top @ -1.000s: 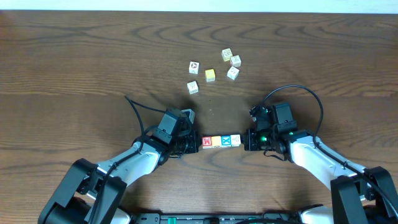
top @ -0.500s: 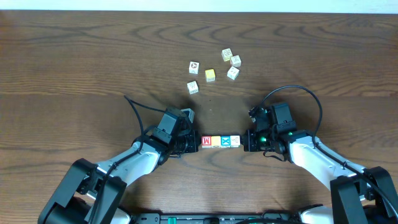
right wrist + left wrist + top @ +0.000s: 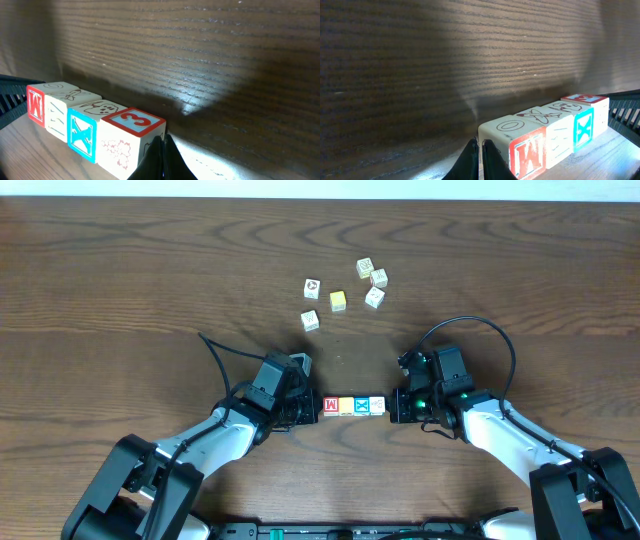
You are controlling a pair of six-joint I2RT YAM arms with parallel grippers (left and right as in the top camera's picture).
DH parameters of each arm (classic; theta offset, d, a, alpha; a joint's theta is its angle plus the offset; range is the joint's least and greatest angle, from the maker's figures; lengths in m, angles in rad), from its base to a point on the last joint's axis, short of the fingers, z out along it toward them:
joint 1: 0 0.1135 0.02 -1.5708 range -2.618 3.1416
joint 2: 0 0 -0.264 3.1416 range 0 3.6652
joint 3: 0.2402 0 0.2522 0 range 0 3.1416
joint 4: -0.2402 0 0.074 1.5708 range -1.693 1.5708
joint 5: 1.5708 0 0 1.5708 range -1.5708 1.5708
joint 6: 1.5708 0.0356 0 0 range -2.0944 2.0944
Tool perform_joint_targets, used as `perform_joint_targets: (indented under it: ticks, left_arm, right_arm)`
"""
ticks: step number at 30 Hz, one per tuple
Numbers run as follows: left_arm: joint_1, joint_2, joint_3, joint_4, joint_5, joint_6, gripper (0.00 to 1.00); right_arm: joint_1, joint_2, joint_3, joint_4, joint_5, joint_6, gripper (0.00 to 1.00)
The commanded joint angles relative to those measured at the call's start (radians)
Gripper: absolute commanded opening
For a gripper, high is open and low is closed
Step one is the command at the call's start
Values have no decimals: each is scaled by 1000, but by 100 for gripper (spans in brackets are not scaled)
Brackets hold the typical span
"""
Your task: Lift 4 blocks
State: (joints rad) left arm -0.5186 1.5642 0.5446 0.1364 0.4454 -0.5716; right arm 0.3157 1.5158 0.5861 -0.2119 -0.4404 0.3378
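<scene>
overhead: the row of 4 blocks lies low in the frame, just below centre, seen against the table (image 3: 120,280). order left to right: m block (image 3: 332,407), yellow block (image 3: 347,407), x block (image 3: 363,406), white block (image 3: 378,406), faces touching.

left gripper (image 3: 312,409) butts the m end. right gripper (image 3: 393,407) butts the white end. the row is squeezed between them.

left wrist view: fingers (image 3: 470,161) pressed together to a single tip, nothing between them, tip against the m block's end face.

right wrist view: fingers (image 3: 155,165) likewise pressed together, tip against the white block, which shows a red-framed 3 on top.

vs one second ago: row and right gripper sit a shade further left in the overhead frame. the shift is very small. left gripper looks unchanged. the six loose cubes (image 3: 338,301) at upper centre have not moved.

cannot tell whether the row has left the table.
</scene>
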Motion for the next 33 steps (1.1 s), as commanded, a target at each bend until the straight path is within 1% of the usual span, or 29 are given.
perform_joint_targets:
  ticks: [1, 8, 15, 21, 25, 33]
  left_arm:
    - [-18, 10, 3, 29, 90, 16, 7]
    - [-18, 10, 3, 31, 94, 16, 7]
    - [-18, 10, 3, 50, 116, 16, 7]
    - [-18, 10, 3, 72, 132, 16, 7]
    - [-18, 10, 3, 75, 143, 16, 7]
    - [-18, 10, 3, 76, 143, 16, 7]
  right_arm:
    - [57, 5, 4, 26, -156, 29, 1]
    - [92, 5, 4, 37, -138, 44, 1]
    - [92, 5, 4, 45, -138, 51, 1]
    - [92, 5, 4, 83, -201, 60, 1]
    - [92, 5, 4, 100, -206, 85, 1]
    - [92, 5, 4, 100, -223, 84, 1]
